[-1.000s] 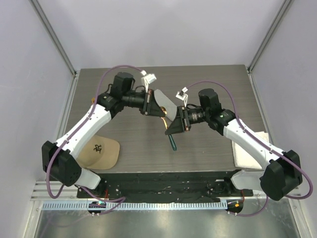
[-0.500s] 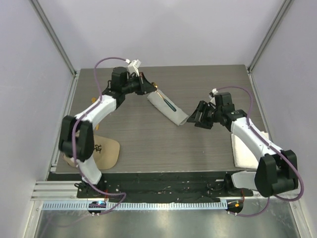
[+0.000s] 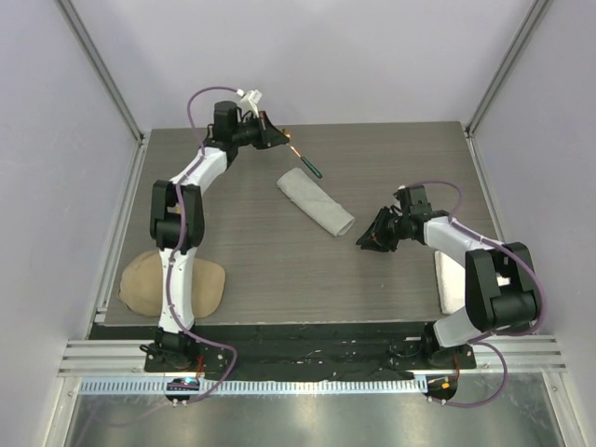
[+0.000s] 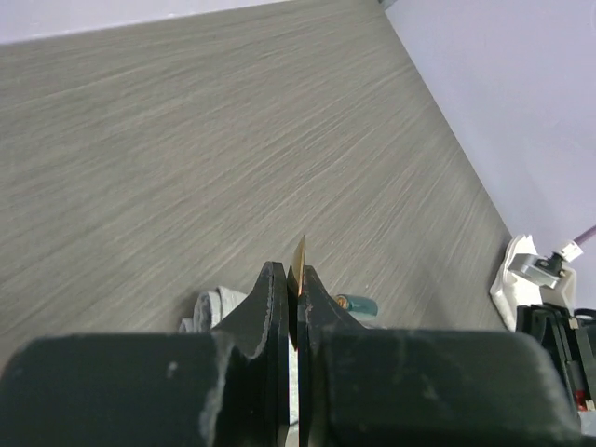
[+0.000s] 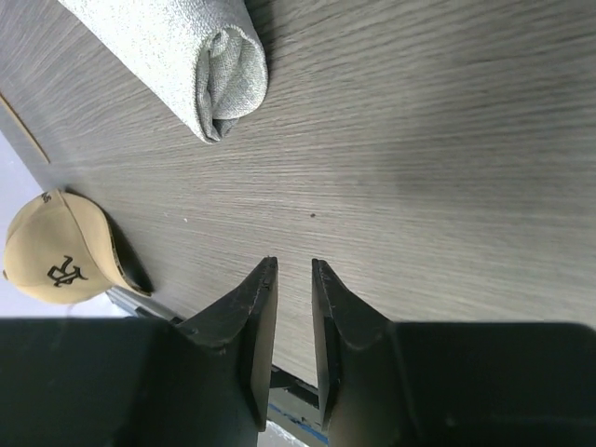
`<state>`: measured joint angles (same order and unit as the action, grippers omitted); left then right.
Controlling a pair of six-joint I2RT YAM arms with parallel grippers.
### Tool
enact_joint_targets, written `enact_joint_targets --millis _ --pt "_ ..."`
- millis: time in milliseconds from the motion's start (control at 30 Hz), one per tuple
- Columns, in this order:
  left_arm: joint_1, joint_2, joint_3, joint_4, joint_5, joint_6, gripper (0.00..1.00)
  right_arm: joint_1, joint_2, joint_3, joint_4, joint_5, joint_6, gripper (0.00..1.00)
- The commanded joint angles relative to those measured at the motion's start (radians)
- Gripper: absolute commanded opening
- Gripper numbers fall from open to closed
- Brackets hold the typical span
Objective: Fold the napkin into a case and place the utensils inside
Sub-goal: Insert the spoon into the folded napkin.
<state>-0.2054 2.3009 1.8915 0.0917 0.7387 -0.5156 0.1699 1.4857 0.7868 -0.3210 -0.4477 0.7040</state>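
Observation:
The napkin (image 3: 317,203) lies rolled into a narrow light grey case in the middle of the table, and its open end shows in the right wrist view (image 5: 228,70). A dark teal handled utensil (image 3: 310,170) hangs in the air above the case's far end. My left gripper (image 3: 279,137), at the table's far side, is shut on the utensil's thin gold end (image 4: 300,261). Below it are the teal handle (image 4: 358,304) and the napkin (image 4: 214,305). My right gripper (image 3: 365,242) is open a narrow gap, empty (image 5: 293,265), right of the case.
A tan cap (image 3: 172,284) with a black emblem sits at the near left corner, also in the right wrist view (image 5: 60,251). A thick white towel (image 3: 449,279) lies at the near right edge under the right arm.
The napkin case has come down from between the grippers onto the table. The left gripper drew back to the far side with the gold utensil. The right gripper let go, moved right and narrowed.

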Motion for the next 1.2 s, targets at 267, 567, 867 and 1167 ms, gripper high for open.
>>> enact_joint_targets --millis 267,567,867,1167 --pt "0.017 0.078 0.052 -0.097 0.131 0.094 0.00 0.002 0.073 -0.003 0.158 -0.083 0.028 0.23" --pt "0.015 0.104 0.029 -0.004 0.155 0.049 0.00 0.002 0.107 -0.021 0.201 -0.082 0.032 0.22" --pt "0.014 0.130 0.040 -0.023 0.188 0.029 0.00 0.003 0.171 -0.028 0.302 -0.095 0.117 0.21" --pt "0.023 0.146 0.058 -0.028 0.223 0.005 0.00 0.005 0.222 0.017 0.316 -0.105 0.120 0.19"
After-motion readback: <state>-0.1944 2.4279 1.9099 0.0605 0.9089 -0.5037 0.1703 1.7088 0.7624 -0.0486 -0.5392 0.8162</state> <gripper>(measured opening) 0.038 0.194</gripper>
